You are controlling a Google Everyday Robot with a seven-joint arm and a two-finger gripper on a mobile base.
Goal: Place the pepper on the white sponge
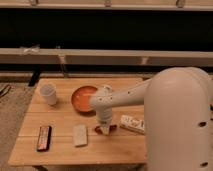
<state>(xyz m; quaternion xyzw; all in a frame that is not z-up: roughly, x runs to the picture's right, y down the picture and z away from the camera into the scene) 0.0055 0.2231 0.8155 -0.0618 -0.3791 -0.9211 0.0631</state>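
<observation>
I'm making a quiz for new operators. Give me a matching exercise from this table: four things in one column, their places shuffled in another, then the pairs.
Things:
1. small white cup
2. round orange plate
3. flat off-white rectangular sponge
4. dark rectangular remote-like bar

Places:
A. front left of the wooden table
B. back left corner
C. just left of the gripper, which is down at the slim dark red pepper
D. behind the gripper, mid-table

Pairs: 1-B, 2-D, 3-C, 4-A
</observation>
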